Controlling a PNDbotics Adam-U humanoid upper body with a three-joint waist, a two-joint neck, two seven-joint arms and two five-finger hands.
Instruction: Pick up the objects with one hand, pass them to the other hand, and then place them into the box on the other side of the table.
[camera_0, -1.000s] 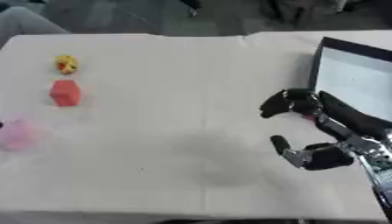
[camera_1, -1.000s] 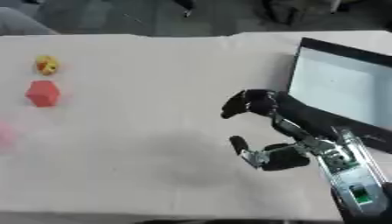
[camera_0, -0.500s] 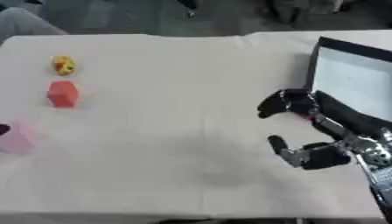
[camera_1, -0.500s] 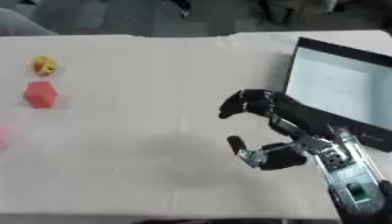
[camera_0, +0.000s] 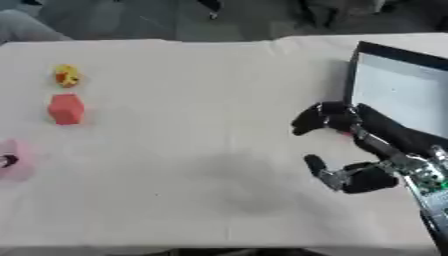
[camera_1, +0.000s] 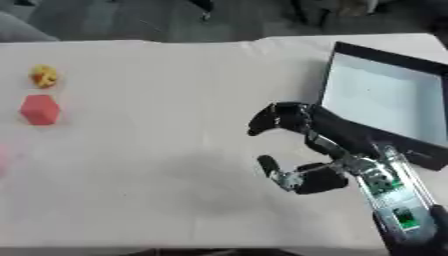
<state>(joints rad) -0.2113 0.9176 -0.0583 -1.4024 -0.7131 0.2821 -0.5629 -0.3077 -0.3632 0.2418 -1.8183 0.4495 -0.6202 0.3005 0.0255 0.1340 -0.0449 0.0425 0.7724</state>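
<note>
A small yellow object (camera_0: 66, 76) lies at the far left of the cloth-covered table. Just nearer sits a red block (camera_0: 66, 108). A pale pink object (camera_0: 13, 158) shows at the left edge, partly cut off. My right hand (camera_1: 308, 150) hovers at centre right, beside the box's near-left corner. Its fingers (camera_1: 276, 116) are bent forward and the thumb (camera_1: 269, 167) is spread wide below them, with nothing between. The box (camera_1: 343, 131) has black walls and a white inside and stands at the right. My left hand is out of sight but for a fingertip at the left edge, by the pink object.
A beige cloth (camera_0: 192, 95) covers the whole table, with its far edge at the top and its near edge along the bottom. The wide stretch between the left-hand objects and my right hand holds nothing else.
The right hand has stayed nearly where it was, with the same spread pose. The whole picture has shifted slightly.
</note>
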